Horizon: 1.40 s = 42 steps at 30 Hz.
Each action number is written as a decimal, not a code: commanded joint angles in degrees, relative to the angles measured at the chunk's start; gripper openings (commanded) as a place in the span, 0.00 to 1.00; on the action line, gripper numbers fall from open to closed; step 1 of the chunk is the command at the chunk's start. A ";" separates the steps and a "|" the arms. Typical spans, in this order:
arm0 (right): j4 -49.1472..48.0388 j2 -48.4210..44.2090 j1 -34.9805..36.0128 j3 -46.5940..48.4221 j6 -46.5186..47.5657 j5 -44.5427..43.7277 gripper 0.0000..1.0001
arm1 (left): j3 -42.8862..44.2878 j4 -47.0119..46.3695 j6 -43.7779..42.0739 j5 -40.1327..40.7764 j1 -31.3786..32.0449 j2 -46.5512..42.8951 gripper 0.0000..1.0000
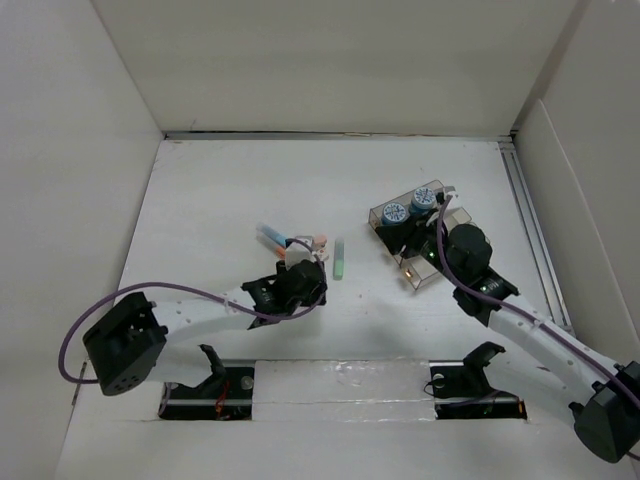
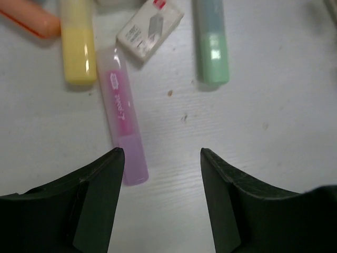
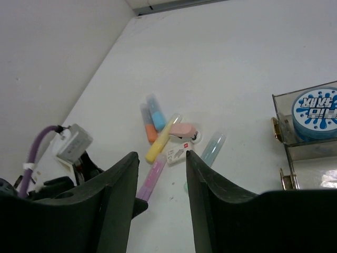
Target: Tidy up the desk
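The white desk (image 1: 220,200) holds a cluster of items at its middle. In the left wrist view lie a pink highlighter (image 2: 122,118), a yellow one (image 2: 78,47), a green one (image 2: 212,45), an orange one (image 2: 31,18) and a small white staple box (image 2: 150,29). My left gripper (image 2: 162,153) is open and empty, low over the desk, with the pink highlighter's end beside its left finger. It sits at the near side of the cluster (image 1: 300,285). My right gripper (image 3: 162,155) is open and empty, raised by the clear tray (image 1: 428,270).
The clear tray holds two round blue-lidded tubs (image 1: 396,212) (image 1: 424,198). A pink stapler (image 3: 184,132) and a blue highlighter (image 3: 156,113) lie in the cluster. The green highlighter (image 1: 339,260) lies apart to its right. White walls (image 1: 70,150) enclose the desk.
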State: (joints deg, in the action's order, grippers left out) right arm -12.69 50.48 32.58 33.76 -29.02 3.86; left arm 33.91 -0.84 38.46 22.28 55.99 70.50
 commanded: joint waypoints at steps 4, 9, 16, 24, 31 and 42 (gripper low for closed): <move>-3.84 1.20 -1.02 0.61 -0.87 1.50 0.47 | 3.70 10.42 8.90 7.85 1.32 6.40 0.53; -3.66 0.85 -1.03 0.43 -0.95 0.80 0.47 | 2.92 10.08 9.54 10.16 1.32 6.75 0.50; -3.57 1.55 -1.03 0.70 -0.96 1.94 0.46 | 3.09 6.99 8.04 8.92 1.32 11.76 0.48; -3.31 0.50 -1.03 0.61 -1.13 1.33 0.46 | 4.50 7.17 7.42 9.88 1.84 14.75 0.07; -2.96 -0.55 -1.03 0.43 -1.04 0.62 0.47 | 7.65 15.68 9.44 12.26 6.59 10.29 0.00; -1.02 -6.78 -1.55 -1.15 -1.22 -6.67 0.45 | 12.67 9.22 0.42 10.15 9.05 -5.19 0.00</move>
State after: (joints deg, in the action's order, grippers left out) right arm -12.03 47.64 31.51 33.21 -29.82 0.38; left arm 45.67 13.37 43.94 32.10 64.88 68.38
